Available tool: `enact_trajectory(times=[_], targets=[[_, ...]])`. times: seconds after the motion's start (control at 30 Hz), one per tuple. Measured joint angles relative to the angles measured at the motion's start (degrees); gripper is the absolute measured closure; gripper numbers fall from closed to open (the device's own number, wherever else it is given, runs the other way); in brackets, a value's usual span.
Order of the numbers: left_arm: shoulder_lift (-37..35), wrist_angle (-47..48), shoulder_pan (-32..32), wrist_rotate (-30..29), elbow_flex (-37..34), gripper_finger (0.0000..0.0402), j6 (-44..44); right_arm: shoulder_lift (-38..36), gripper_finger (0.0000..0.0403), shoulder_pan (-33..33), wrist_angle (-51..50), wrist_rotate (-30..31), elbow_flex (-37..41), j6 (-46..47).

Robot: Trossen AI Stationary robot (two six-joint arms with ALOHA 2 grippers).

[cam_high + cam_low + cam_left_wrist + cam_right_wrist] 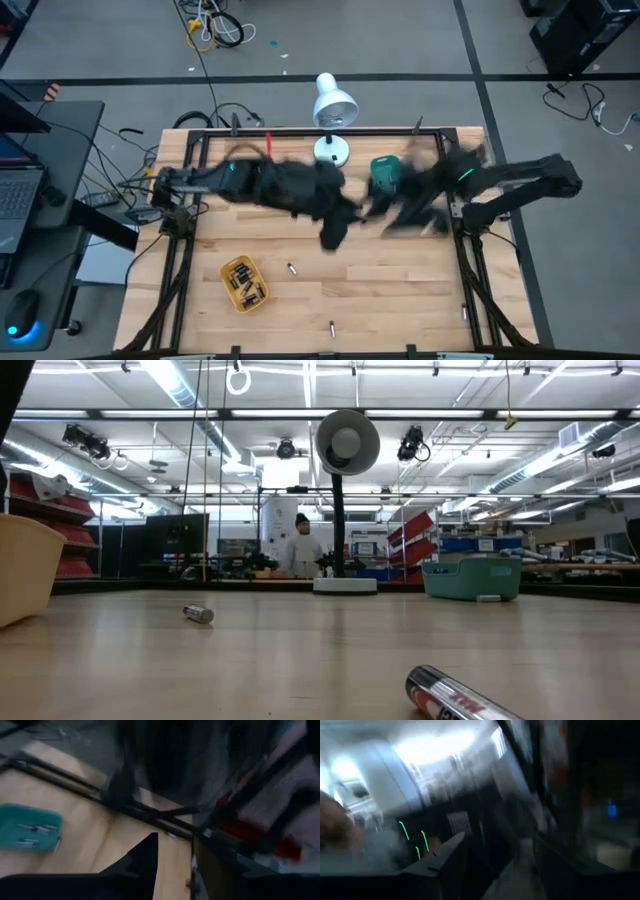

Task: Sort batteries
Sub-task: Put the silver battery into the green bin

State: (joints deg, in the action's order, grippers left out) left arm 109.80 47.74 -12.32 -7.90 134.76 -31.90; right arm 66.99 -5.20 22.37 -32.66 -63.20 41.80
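While both arms hang blurred over the far middle of the tabletop (400,290), the left claw (335,232) and right claw (405,222) are both partly spread. Two loose batteries (291,269) lie near the yellow tray (228,290); the next reach should probably descend slowly, straight over one cell.

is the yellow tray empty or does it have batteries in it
Not empty: the high view shows several batteries lying inside the yellow tray; at least three more lie loose on the table.
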Motion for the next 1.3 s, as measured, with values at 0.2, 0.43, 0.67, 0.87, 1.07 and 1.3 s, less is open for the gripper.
enact_trajectory(times=[0.2, 0.43, 0.67, 0.87, 1.07, 1.3], targets=[[0.8, -1.5, -0.6, 1.1, -0.4, 0.026, 0.4, -2.8, 0.019, 3.4, 2.2, 2.2, -11.7, -9.5], [0.8, -0.1, -1.0, 0.8, -1.1, 0.026, 0.0, -6.1, 0.019, 5.2, 0.0, 8.7, -23.8, -23.8], [0.4, -1.1, -1.5, -0.6, -0.8, 0.0259, 0.8, -6.2, 0.019, 5.5, -10.2, 32.0, -27.8, -43.6], [0.5, -1.2, -1.6, -4.0, -0.9, 0.0259, 1.8, -2.2, 0.019, 6.9, 9.2, 47.1, -28.1, -55.6], [0.5, -0.5, -2.1, -4.0, -0.8, 0.0259, 1.8, 3.4, 0.019, 10.5, 28.3, 48.3, -29.4, -61.6], [0.5, 3.7, -3.9, -7.7, -0.8, 0.0259, 1.8, 1.9, 0.0188, 10.9, 16.8, 48.7, -37.8, -75.1]])
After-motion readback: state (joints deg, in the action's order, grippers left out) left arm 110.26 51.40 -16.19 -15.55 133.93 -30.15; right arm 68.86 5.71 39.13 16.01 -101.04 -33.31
